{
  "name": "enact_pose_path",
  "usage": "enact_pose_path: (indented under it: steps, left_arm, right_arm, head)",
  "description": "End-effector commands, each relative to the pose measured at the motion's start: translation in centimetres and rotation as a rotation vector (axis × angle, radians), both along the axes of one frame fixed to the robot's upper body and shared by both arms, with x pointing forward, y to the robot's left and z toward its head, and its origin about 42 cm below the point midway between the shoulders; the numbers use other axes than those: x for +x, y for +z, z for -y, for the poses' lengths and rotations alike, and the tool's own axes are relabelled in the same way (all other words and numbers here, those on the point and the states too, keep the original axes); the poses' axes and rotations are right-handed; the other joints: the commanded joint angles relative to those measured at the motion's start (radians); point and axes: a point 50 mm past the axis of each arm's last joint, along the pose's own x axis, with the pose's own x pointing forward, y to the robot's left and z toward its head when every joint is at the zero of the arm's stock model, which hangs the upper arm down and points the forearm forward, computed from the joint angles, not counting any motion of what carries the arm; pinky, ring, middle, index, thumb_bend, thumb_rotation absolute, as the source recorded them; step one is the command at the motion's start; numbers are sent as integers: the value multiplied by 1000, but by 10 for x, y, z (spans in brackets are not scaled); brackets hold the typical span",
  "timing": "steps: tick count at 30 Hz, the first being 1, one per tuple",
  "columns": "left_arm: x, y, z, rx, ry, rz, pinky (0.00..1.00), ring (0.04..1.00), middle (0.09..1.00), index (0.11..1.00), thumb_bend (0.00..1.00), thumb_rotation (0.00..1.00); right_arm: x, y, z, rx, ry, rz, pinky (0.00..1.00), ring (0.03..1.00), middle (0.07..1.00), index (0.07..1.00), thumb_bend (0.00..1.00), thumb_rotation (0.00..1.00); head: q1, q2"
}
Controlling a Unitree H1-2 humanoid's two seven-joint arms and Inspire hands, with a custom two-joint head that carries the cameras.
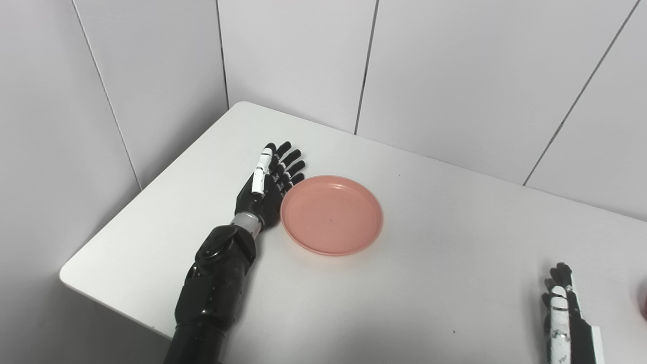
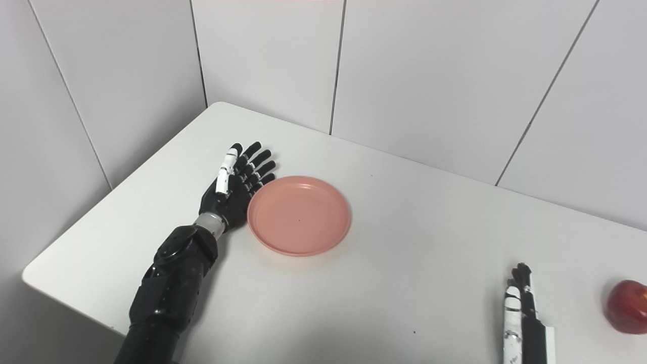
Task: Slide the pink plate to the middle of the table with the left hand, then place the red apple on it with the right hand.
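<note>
The pink plate (image 1: 331,215) is sitting flat on the white desk (image 1: 429,283), rim up, left of the desk's middle and closer to the far left corner than to the near edge. It is round, so no long axis to call here, and its face is plain apart from one tiny dark speck near the center. No lettering or logo is showing on it.

The left hand (image 1: 268,182) is lying along the plate's left edge, fingers spread and stretched out flat, pointing away toward the far wall and slightly right. The side of the hand is sitting right against the rim; whether it is actually touching is too close to call. It is holding nothing. The black forearm is coming up from the bottom edge over the desk's near left side.

Over on the right, the red apple (image 2: 627,306) is resting on the desk near the right edge of the right eye view, well apart from the plate; its stem end is not clear enough to call. The right hand (image 2: 520,308) is waiting just left of the apple, apart from it, fingers straight and pressed close together, pointing away, empty. No readable writing is showing on either hand or on the wall panels (image 1: 293,55).
</note>
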Motion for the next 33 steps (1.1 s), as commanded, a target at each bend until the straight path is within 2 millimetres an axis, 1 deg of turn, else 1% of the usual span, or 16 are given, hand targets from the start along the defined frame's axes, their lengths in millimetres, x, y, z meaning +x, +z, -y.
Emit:
enact_pose_path:
  steps: [1,5,15,21,28,33]
  left_arm:
    - [-1,1,7,-7,-30,-10,942,917,922,912,366,1000]
    - [-2,0,12,-6,-43,-9,940,915,919,908,365,1000]
    - [-7,-3,25,9,-64,-11,913,899,906,896,367,1000]
    - [-11,-3,32,16,-85,-7,922,903,908,895,373,1000]
    - [-14,-5,43,9,-100,-13,904,891,896,885,383,1000]
    - [-16,-9,49,1,-114,-15,887,889,896,887,383,1000]
  right_arm:
    - [3,10,-2,6,2,56,987,973,966,961,137,1000]
    - [2,10,-3,13,2,49,995,974,967,965,153,1000]
    - [3,8,-6,34,-5,44,991,961,959,958,150,1000]
    - [3,8,-7,-3,-13,48,950,945,945,942,140,1000]
    - [2,8,-8,10,-7,53,957,955,953,948,170,1000]
    - [1,11,-11,8,-12,50,953,953,950,942,159,1000]
  head:
    - [-3,3]
    - [-14,8]
    - [-36,18]
    - [-50,26]
    - [-66,38]
    - [-75,45]
